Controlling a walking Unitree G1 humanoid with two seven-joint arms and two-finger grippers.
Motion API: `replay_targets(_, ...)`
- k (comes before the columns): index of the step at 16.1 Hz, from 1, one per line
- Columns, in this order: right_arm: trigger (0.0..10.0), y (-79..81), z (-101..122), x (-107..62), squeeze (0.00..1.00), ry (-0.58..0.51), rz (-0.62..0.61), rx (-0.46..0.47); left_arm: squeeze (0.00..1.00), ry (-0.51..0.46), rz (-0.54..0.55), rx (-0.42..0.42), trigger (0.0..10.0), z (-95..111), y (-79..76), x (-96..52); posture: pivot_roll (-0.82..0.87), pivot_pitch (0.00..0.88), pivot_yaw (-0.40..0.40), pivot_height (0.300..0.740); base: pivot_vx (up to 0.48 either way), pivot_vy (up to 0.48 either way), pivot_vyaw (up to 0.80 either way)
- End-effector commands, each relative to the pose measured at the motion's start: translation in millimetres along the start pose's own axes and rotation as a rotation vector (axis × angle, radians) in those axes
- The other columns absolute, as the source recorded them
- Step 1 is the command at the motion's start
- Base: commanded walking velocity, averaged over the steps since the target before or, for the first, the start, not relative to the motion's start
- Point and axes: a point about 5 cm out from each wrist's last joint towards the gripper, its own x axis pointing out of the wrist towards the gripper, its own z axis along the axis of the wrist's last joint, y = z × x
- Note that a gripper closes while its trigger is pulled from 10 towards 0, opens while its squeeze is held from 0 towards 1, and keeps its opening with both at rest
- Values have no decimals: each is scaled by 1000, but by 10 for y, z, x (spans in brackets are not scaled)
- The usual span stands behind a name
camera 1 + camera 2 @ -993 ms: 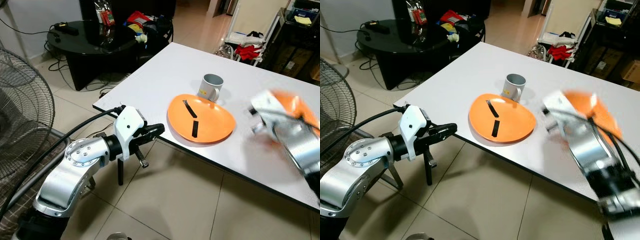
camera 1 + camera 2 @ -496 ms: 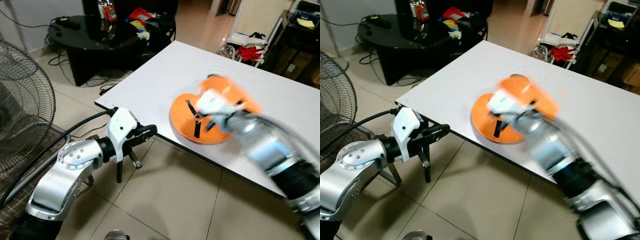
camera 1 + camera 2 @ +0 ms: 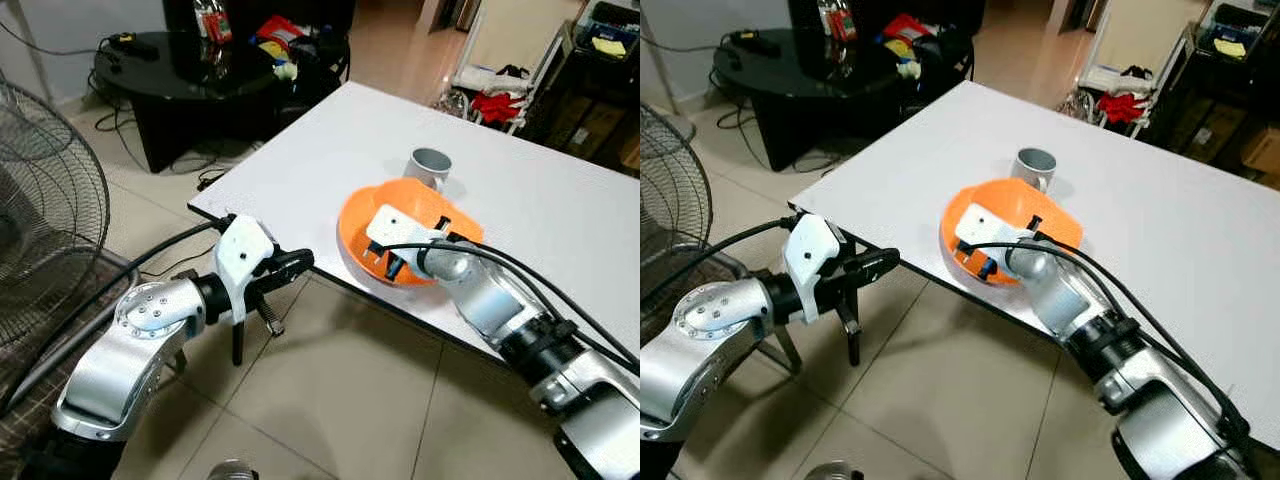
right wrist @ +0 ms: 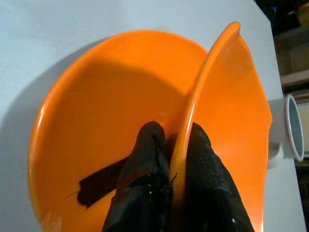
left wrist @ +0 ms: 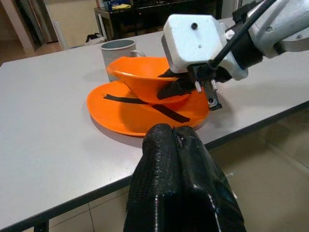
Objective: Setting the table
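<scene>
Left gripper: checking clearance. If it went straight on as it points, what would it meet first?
Probably the right gripper or the orange bowl it holds, judging by the left gripper wrist view; height is unclear.

A home: tiled floor (image 3: 330, 390), standing fan (image 3: 45, 230), cluttered black table (image 3: 180, 75).

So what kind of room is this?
Probably a home's living or dining room: a white rectangular table with an orange plastic plate and grey ceramic mug, a standing wire fan, a cluttered black round side table.
</scene>
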Motion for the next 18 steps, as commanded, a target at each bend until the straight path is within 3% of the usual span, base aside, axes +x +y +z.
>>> replay_targets(1, 2471, -81, 46, 23, 0, -24, -18, -29, 0, -6, -4, 18, 10000, 38, -4, 7, 120, 0, -120, 740, 0, 0, 0)
replay_targets(2, 2588, -64, 66, 60, 0, -47, -10, -50, 0, -4, -4, 18, 10000, 35, -9, 2, 123, 0, -121, 740, 0, 0, 0)
replay_targets(3, 4745, -46, 82, 92, 0, -63, -4, -51, 0, -4, -3, 17, 10000, 34, -10, -1, 122, 0, -121, 740, 0, 0, 0)
replay_targets(4, 9725, -22, 96, 114, 0, -76, 1, -63, 0, -3, -4, 17, 10000, 32, -13, 0, 123, 0, -122, 740, 0, 0, 0)
replay_targets(6, 10000, -8, 96, 133, 0, -78, 10, -71, 0, -4, -4, 18, 10000, 35, -11, 1, 126, 0, -124, 740, 0, 0, 0)
replay_targets(7, 10000, 3, 69, 124, 1000, -67, 24, -71, 0, -7, -5, 17, 10000, 39, -10, 7, 122, 0, -121, 740, 0, 0, 0)
replay_targets(10, 10000, 13, 10, 94, 1000, -53, 55, -111, 0, -9, -16, 15, 10000, 37, -20, 25, 115, 0, -114, 740, 0, 0, 0)
replay_targets(13, 10000, -12, -65, -41, 1000, -38, 111, -129, 0, -13, -22, 17, 10000, 47, -12, 35, 112, 0, -112, 740, 0, 0, 0)
replay_targets(16, 10000, -57, -49, -367, 1000, -85, 163, -40, 0, -15, -23, 5, 10000, 35, -14, 18, 94, 0, -84, 740, 0, 0, 0)
replay_targets(18, 10000, -77, 99, -598, 1000, -223, 141, 63, 0, -11, -14, -13, 10000, 8, -51, -32, 91, 0, -79, 740, 0, 0, 0)
